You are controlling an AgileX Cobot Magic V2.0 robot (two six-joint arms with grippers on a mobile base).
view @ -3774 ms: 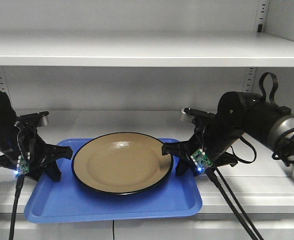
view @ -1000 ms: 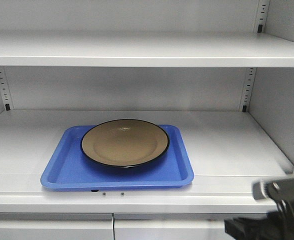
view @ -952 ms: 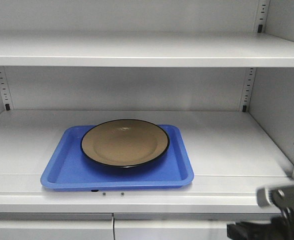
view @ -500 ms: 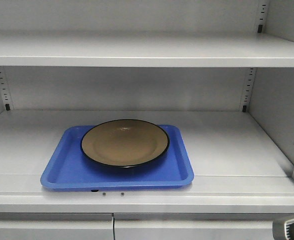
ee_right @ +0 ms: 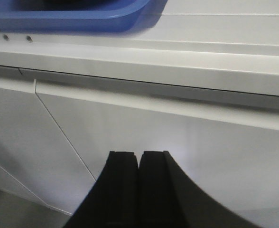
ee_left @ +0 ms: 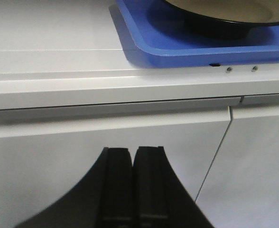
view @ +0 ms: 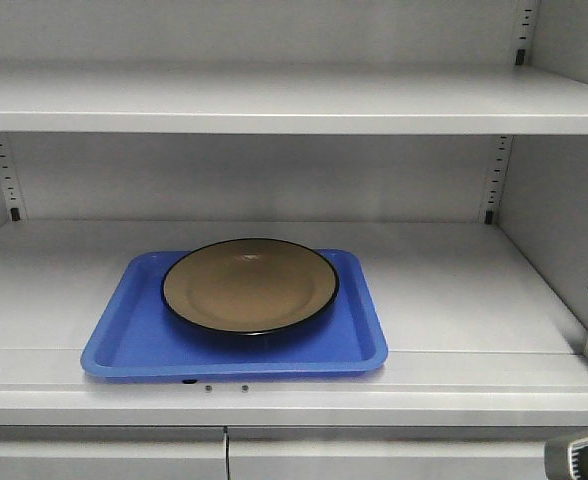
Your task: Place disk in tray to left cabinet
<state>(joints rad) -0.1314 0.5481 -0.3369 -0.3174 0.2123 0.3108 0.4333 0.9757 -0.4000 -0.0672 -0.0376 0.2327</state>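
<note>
Plate [view: 250, 285] rests inside the blue tray [view: 134, 345], which sits near the front of the cabinet [view: 454, 290] shelf. Left gripper [ee_left: 131, 187] and right gripper [ee_right: 139, 187] hang in front of the doors [ee_left: 106, 156] below, each with fingers pressed together, holding nothing.

A lab or storeroom: a plain white-grey cabinet [view: 294, 100] with perforated adjustment strips [view: 498, 175] and doors [ee_left: 106, 156] below.
</note>
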